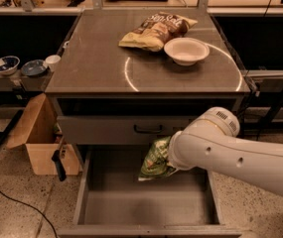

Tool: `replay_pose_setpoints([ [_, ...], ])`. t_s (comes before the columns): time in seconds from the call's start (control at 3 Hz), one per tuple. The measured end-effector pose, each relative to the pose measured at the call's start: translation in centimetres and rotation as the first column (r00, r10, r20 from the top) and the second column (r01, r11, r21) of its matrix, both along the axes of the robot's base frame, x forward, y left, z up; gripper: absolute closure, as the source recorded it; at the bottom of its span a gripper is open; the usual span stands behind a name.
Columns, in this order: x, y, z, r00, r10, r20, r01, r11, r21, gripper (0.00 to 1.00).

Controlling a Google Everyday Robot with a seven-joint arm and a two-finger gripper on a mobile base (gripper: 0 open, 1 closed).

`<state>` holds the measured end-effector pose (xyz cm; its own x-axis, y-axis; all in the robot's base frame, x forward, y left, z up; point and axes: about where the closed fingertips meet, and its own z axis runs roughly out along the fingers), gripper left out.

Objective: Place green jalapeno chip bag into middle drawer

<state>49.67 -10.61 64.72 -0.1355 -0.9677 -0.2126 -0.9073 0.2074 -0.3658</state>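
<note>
The green jalapeno chip bag point(155, 159) hangs tilted above the back right part of the open middle drawer point(131, 205), a grey metal tray pulled out at the bottom of the cabinet. My gripper point(173, 158) is at the end of the white arm point(230, 155), which reaches in from the right. It holds the bag by its right side and is mostly hidden behind the arm's wrist. The bag is off the drawer floor.
A closed drawer front with a small black handle point(148, 129) sits just above the bag. On the cabinet top lie a brown-and-tan chip bag point(157, 29) and a white bowl point(186, 50). A cardboard box point(39, 143) stands on the floor at left, with small bowls point(19, 66) on a shelf beyond.
</note>
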Motion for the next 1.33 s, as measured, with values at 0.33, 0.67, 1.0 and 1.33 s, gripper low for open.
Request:
replay_pose_setpoints([
  [0.33,-0.9,-0.6,-5.6,0.9996,-0.017,-0.021,0.016,0.999,-0.033,1.0],
  [0.67,-1.5,-1.2,-8.6,0.9972,-0.063,-0.04,0.061,0.997,-0.043,1.0],
  [1.0,-2.7,-1.3,-11.1,0.9923,-0.096,-0.079,0.092,0.994,-0.05,1.0],
  [1.33,-4.6,-0.7,-13.8,0.9856,-0.107,-0.131,0.101,0.994,-0.051,1.0],
])
